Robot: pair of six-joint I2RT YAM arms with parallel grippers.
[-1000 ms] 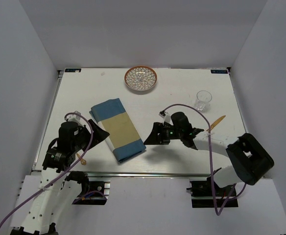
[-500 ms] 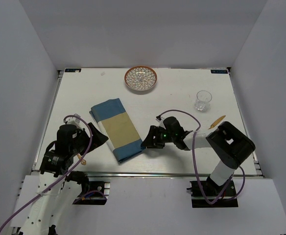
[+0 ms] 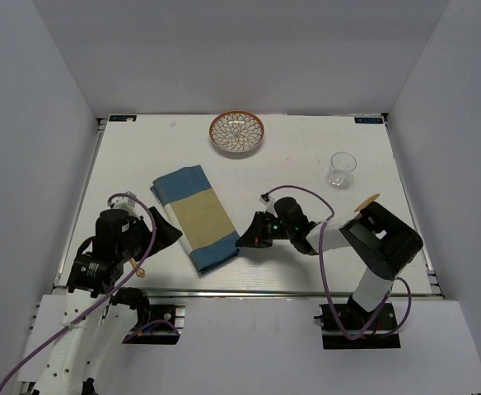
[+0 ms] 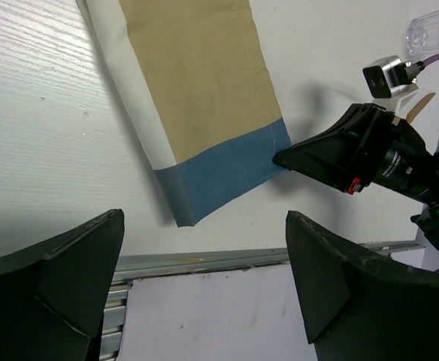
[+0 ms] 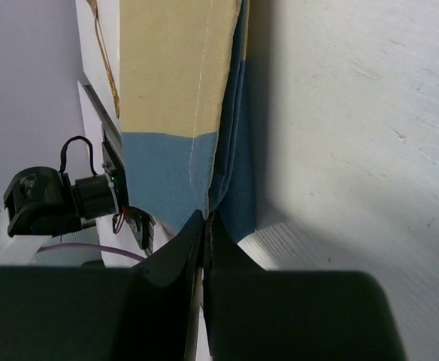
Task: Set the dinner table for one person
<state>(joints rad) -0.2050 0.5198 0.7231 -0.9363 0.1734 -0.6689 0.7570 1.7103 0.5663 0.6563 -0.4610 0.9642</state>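
White walls box in the white table [image 3: 323, 156], its long axis running left to right across the overhead view, with a metal rail [image 3: 249, 290] along the near edge. On it a folded striped placemat [image 3: 198, 216] lies slantwise, its long axis running from far left to near right. A patterned plate [image 3: 236, 132] sits at the far edge and a drinking glass [image 3: 341, 169] to the right. Within the past second the right pincer [image 3: 242, 240] has closed on the placemat's near right corner, a sign that unfolding or squaring the mat is the step in hand. The left pincer [image 3: 168, 230] waits beside the opposite long edge. Left wrist view: jaws spread wide, holding nothing, above the blue end of the mat, the other arm's tip touching that corner. Right wrist view: jaws drawn together, nipping the blue hem where the layers meet, bare table to the right
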